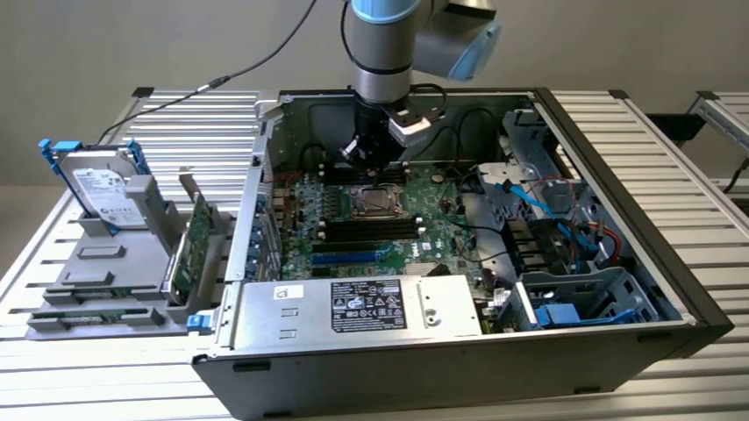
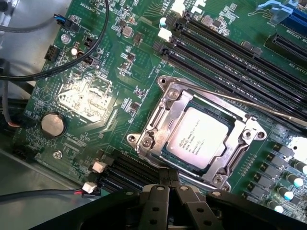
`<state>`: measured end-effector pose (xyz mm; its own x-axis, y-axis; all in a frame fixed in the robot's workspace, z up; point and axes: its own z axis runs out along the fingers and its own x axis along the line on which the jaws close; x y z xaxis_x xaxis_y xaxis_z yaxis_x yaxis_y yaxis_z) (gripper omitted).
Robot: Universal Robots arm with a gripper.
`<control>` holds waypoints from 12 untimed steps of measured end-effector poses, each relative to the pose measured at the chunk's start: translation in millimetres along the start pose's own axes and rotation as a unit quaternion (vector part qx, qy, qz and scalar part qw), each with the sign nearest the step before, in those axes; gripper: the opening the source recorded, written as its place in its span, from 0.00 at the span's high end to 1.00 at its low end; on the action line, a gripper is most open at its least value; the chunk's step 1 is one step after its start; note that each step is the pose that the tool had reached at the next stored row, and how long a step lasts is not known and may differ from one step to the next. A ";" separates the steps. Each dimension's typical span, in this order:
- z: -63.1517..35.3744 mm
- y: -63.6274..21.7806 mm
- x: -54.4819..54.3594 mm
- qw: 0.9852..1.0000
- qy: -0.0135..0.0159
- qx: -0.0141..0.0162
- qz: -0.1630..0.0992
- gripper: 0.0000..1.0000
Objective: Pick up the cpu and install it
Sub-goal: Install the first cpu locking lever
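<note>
Black two-finger end effector (image 2: 169, 184) is fully closed, fingertips pressed together w/ nothing btwn them, so it grips nothing. It hangs over the large green motherboard (image 1: 436, 221), tips close by the socket's edge; can't tell if touching. The cpu (image 2: 198, 138), a small flat square chip w/ dull silver metal top, lies flat in the shiny silver metal socket frame (image 2: 156, 125) approx. mid-motherboard. The frame surrounds its rim, and the top face is bare w/ printed text. A thin metal lever rod (image 2: 268, 113) runs along one side of the frame. Long black memory slots (image 2: 225, 52) flank the socket on the motherboard. A round silver coin battery (image 2: 53, 124) sits on the board, well apart from the socket. The motherboard lies inside an open dark grey metal PC case (image 1: 387, 386), which sits on the pale slatted metal bench (image 1: 655, 132). Outside the case, to the exterior view's left of the motherboard, a silver hard drive w/ white label and blue bracket (image 1: 100, 186) stands in a grey holder (image 1: 100, 263).
</note>
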<state>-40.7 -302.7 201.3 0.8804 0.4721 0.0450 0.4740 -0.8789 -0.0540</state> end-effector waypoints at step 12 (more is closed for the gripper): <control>-0.1 -0.1 0.0 1.000 0.002 -0.001 0.029 0.89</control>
<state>-40.8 -302.6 201.4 0.9065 0.4197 0.0456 0.4218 -0.9050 -0.0555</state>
